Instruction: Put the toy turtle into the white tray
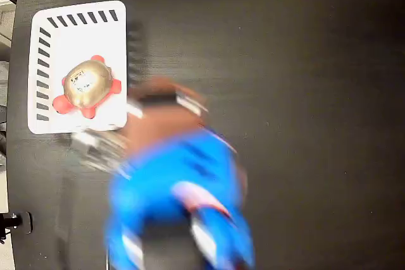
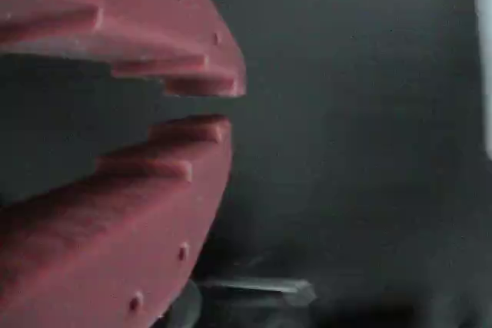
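Seen from above in the fixed view, the toy turtle (image 1: 88, 85) lies inside the white tray (image 1: 111, 23) at the far left of a dark table (image 1: 304, 61), resting on the tray floor slightly toward the tray's near-left part. Its long axis is judged to run diagonally, with what is taken for the head toward the lower left and the tail end toward the upper right; the dark printed mark sits on top of the shell. The blue arm (image 1: 183, 200) is heavily blurred, just right of and below the tray.

In the wrist view, the gripper (image 2: 219, 105) is shown with its red jaws nearly closed, a narrow gap left at the tips, and nothing held between them.

The placing step is judged complete; only withdrawal clear of the tray appears called for.
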### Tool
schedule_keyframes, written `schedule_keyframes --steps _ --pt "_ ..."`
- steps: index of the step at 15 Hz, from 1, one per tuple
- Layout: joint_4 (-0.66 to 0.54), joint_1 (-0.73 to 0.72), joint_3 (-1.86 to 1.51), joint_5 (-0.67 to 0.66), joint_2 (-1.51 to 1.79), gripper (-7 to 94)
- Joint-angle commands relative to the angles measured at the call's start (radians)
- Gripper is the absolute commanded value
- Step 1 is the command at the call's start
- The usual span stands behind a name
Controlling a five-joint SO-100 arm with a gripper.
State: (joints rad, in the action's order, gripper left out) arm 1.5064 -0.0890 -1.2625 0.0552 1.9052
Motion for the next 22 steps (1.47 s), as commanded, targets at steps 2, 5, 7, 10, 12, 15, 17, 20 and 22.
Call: schedule_keyframes --steps 2,5,7,10,12,15,17,20,22 --pt "-0.115 0.172 -0.345 -0.043 0.380 0" --pt "-0.222 0.164 -0.819 -0.014 0.667 0" --pt "-0.331 0.104 -1.106 0.018 0.834 0" --pt "-0.422 0.054 -1.425 0.034 1.086 0" --pt "-0.379 0.057 -1.488 0.023 1.178 0" --pt "-0.255 0.035 -1.555 0.015 1.347 0" --pt "-0.241 0.054 -1.595 0.014 1.396 0" --pt "-0.209 0.055 -1.644 0.029 1.457 0" --pt "-0.183 0.054 -1.643 0.035 1.463 0"
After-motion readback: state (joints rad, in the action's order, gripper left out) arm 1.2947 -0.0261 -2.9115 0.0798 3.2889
